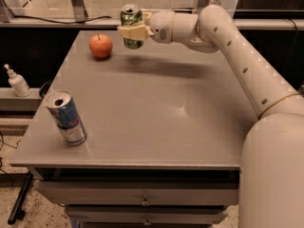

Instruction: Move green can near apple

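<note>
The green can is held upright in the air above the far side of the grey table, its silver top showing. My gripper is shut on the green can around its middle, reaching in from the right on a long white arm. The orange-red apple sits on the table to the left of the can and a little lower in the view, a short gap away.
A blue-and-silver can stands near the table's front left corner. A small white bottle stands on a ledge left of the table. Drawers sit under the table front. A rail runs behind the table.
</note>
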Available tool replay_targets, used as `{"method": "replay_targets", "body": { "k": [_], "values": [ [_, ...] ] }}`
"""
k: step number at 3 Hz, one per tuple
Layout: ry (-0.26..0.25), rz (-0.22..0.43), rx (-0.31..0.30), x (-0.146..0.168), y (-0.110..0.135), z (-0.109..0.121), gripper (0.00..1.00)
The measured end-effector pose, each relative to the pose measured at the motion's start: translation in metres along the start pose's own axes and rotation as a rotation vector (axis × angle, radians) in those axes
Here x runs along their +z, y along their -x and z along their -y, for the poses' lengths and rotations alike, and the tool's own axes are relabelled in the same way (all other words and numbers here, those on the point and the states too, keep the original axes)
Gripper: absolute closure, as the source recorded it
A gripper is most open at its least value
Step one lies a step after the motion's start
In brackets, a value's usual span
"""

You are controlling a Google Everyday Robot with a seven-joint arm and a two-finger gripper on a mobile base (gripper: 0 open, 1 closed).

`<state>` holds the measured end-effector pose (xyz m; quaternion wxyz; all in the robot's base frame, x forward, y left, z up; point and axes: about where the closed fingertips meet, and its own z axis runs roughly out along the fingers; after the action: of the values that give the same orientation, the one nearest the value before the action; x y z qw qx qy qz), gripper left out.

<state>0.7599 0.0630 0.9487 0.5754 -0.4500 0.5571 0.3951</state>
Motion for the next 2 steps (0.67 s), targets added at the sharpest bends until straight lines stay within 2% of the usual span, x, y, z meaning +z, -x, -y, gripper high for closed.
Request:
{"method": "replay_targets", "body": {
  "k": [2],
  "values": [
    [0.054, -0.04, 0.027, 0.026, -0.024, -0.005, 1.0]
  ]
}}
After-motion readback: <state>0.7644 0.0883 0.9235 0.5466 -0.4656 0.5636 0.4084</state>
